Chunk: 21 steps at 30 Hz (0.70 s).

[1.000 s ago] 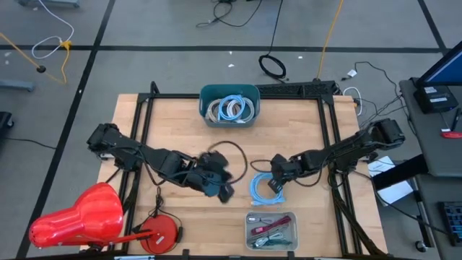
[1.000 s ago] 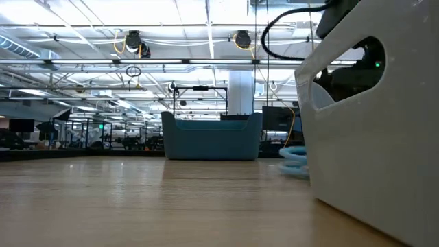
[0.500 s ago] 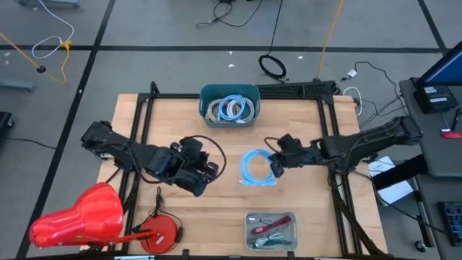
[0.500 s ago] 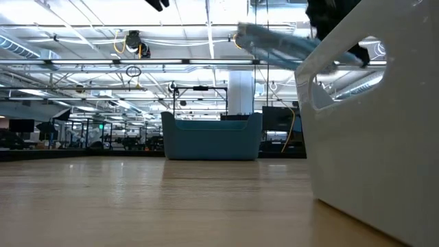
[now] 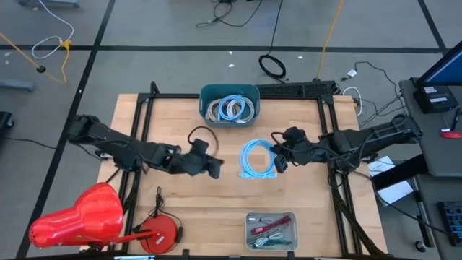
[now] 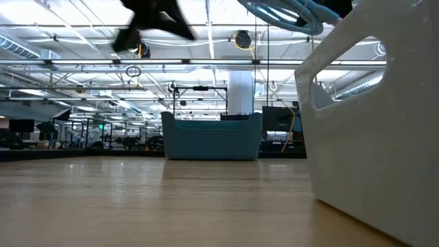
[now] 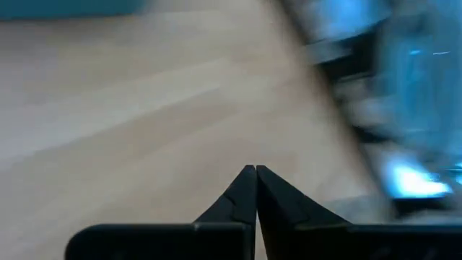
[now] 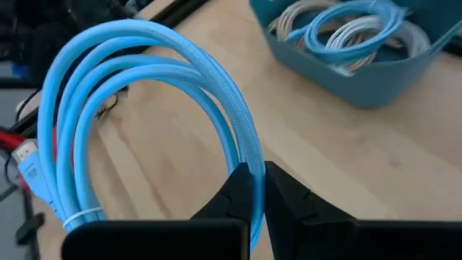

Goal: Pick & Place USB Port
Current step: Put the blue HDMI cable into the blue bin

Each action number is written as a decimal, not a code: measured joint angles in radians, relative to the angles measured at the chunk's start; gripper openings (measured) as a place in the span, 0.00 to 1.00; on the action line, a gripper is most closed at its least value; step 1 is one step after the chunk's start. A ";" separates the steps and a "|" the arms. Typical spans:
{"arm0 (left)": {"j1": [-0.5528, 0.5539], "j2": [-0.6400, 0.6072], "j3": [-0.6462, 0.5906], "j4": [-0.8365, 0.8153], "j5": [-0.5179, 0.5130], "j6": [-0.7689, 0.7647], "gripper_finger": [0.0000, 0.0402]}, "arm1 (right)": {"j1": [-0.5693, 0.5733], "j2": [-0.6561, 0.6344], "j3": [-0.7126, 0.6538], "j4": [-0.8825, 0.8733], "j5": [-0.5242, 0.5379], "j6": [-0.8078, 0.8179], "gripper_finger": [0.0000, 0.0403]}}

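Note:
A coiled light-blue cable [image 5: 256,159] hangs in the air over the middle of the table, held by my right gripper [image 5: 279,162], which is shut on it. In the right wrist view the coil [image 8: 137,108] loops out past the fingers, and a white tie and a blue plug [image 8: 32,173] sit at its far end. The low view shows the coil [image 6: 288,12] high above the table. My left gripper [image 5: 214,167] is left of the coil, shut and holding nothing [image 7: 255,173]. The teal bin [image 5: 229,106] of other cables stands at the far edge. My right gripper pinches several strands of the coil together at one side of the loop [image 8: 244,148], between its two fingers [image 8: 234,191]. The fingers come at it at a downward slant from the table's right. The coil is lifted clear of the table and stretches away from the fingers toward the table's left.
A grey tray [image 5: 271,230] with small parts sits at the near edge; its pale wall [image 6: 370,130] fills the right of the low view. A red object [image 5: 79,217] and a red disc [image 5: 162,232] lie at the near left. Black frame rails [image 5: 141,123] run along both sides.
My right gripper has lifted the blue coil off the table by the grey tray and carried it up and toward the far edge; the coil now hangs clear. My left gripper has moved down and away from the near edge, ending left of the coil.

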 joint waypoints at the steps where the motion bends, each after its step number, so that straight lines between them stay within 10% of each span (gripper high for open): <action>1: 0.008 -0.023 -0.083 0.188 0.025 0.043 0.03 | 0.003 0.000 0.006 -0.009 0.015 0.007 0.02; 8: 0.042 0.002 -0.488 1.414 0.135 0.412 0.02 | 0.001 -0.017 0.014 -0.007 0.167 0.046 0.02; 21: 0.056 0.008 -0.125 0.855 -0.091 0.935 0.05 | -0.144 -0.033 0.014 0.241 0.318 -0.066 0.02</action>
